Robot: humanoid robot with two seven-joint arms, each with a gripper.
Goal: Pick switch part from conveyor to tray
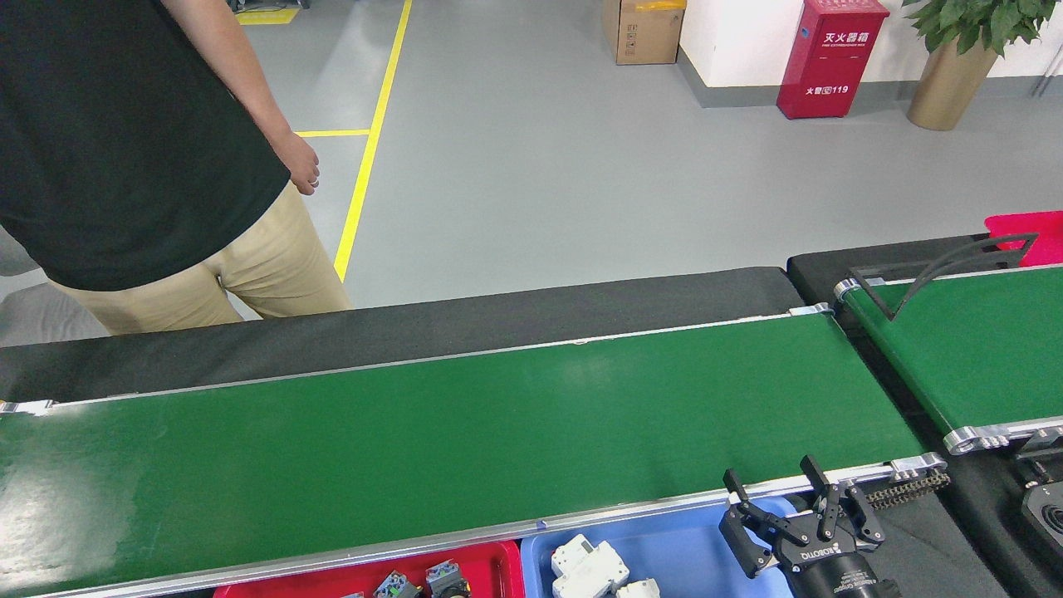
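The conveyor (465, 432), a long, glossy dark-green belt with silver side rails, runs across the middle of the head view with nothing lying on its surface. Along its near rail sit two trays: a blue tray (689, 548) and, to its left, a red tray (490, 573). White switch parts (590, 569) lie in the blue tray near its left wall, with another white piece just beside them at the bottom edge. A few small grey and dark parts (423, 581) lie in the red tray.

The right gripper (776, 511) rises from the bottom edge at the right end of the blue tray, close to the near rail. Its black fingers (737, 490) stand spread apart and hold nothing. The left gripper is out of view.

To the right, a second green belt (972, 349) with a black wire guide (938, 270) angles away; a red bin (1030, 232) shows behind it. Both belts rest on a black-covered tabletop (399, 336).

Beyond the tabletop at the upper left stands a person (141, 158) in a dark shirt and tan trousers, one hand (303, 174) hanging at the side. On the grey floor (581, 166) run yellow lines (365, 158); farther back stand a cardboard box (644, 29), a red fire cabinet (830, 58) and a potted plant (955, 58).
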